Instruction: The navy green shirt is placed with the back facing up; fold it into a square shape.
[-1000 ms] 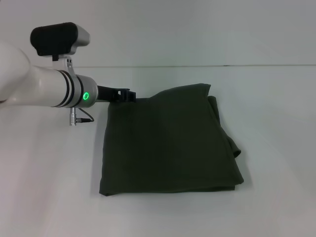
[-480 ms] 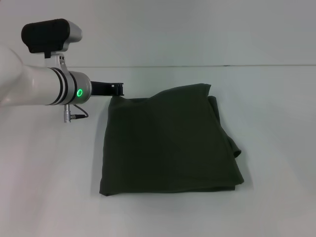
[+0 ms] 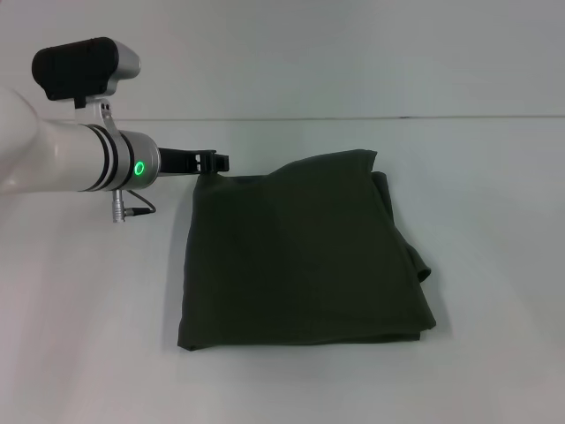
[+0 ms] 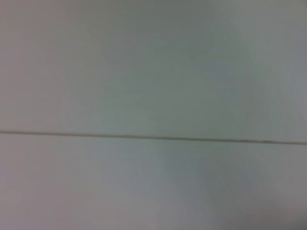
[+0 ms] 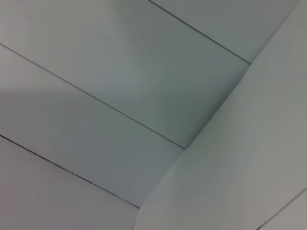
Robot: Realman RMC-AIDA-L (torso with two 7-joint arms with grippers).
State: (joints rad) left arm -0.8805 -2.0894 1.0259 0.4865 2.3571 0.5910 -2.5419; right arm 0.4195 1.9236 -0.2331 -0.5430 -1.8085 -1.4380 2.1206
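Hovering just beside the far left corner of the navy green shirt (image 3: 300,256), the left gripper (image 3: 216,162) shows no readable finger state, and the right arm is out of view.

Plain dark olive-green shirt (image 3: 305,256); white table (image 3: 494,221).

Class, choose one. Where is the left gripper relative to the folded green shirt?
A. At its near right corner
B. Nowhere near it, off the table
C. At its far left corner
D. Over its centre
C: in the head view the left gripper sits by the far left corner of the navy green shirt.
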